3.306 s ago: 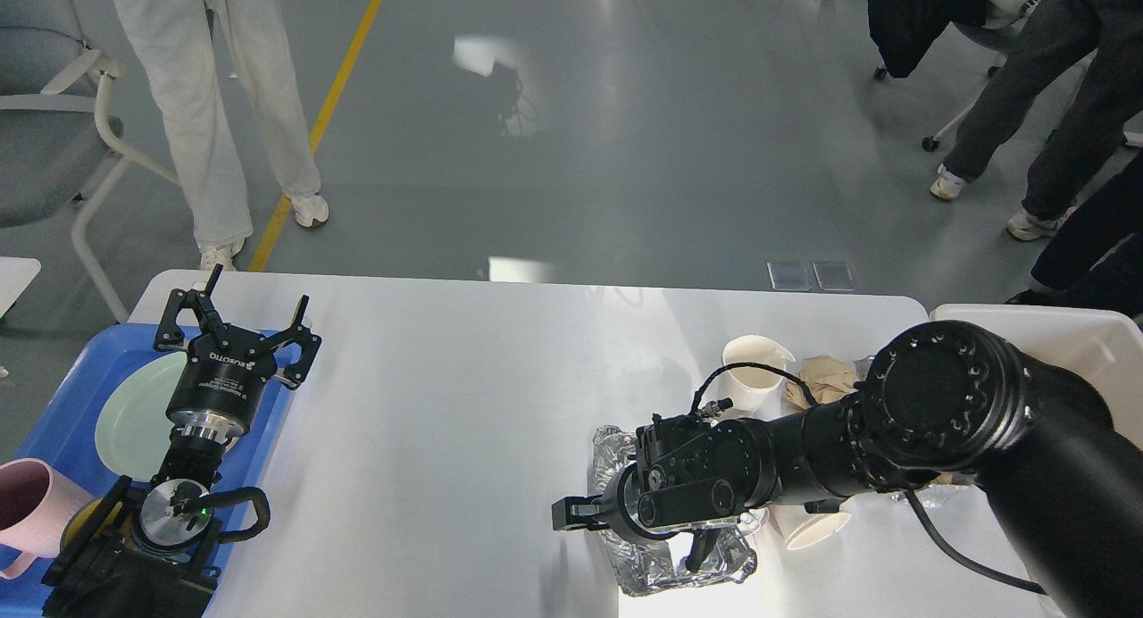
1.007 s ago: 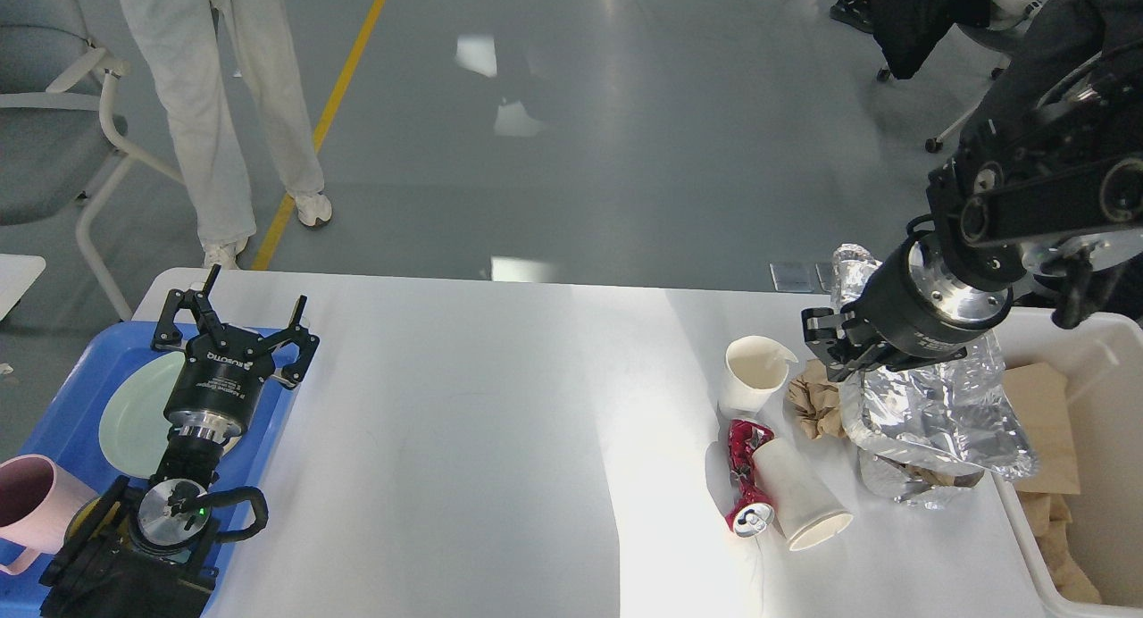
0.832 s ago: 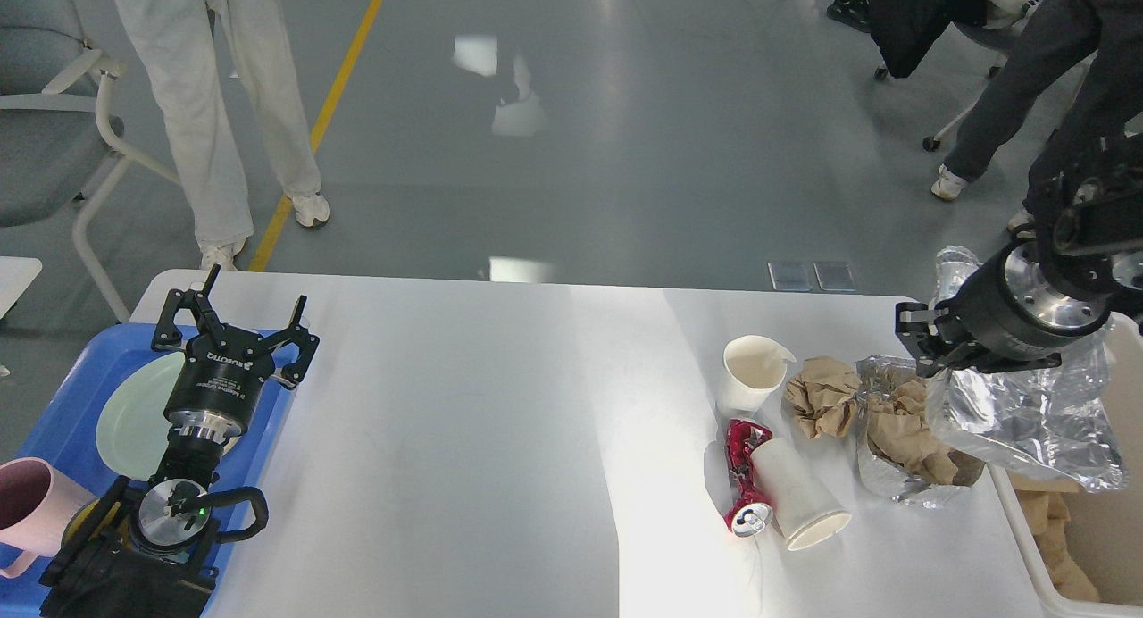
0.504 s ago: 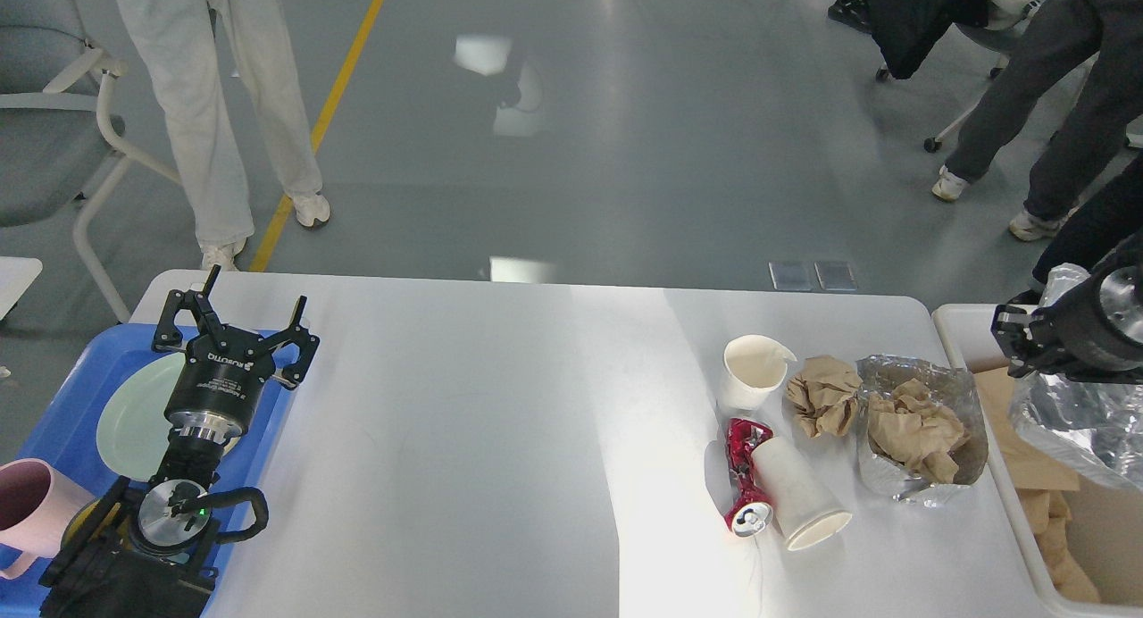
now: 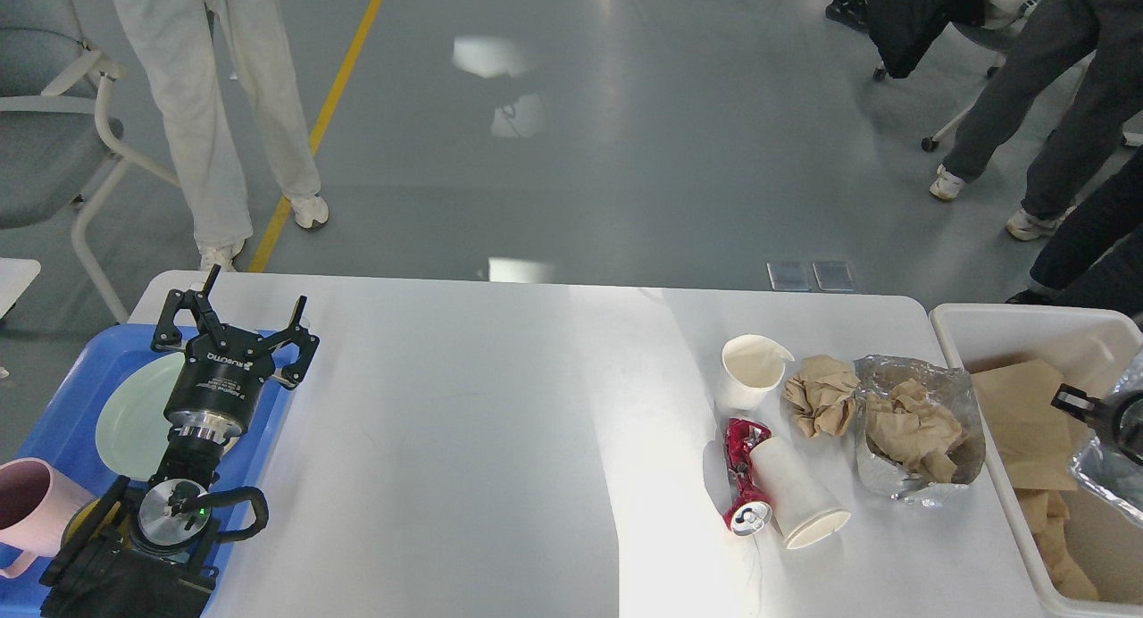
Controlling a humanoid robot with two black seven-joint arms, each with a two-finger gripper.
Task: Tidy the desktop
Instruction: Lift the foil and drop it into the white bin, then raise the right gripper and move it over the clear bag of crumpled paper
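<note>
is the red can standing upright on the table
No, the crushed red can lies on its side on the desktop, right beside a tipped-over white paper cup.

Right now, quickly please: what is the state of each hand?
Left hand: open, holding nothing, above the blue plastic tray.
Right hand: at the frame edge over the white rectangular bin; closed.
</note>
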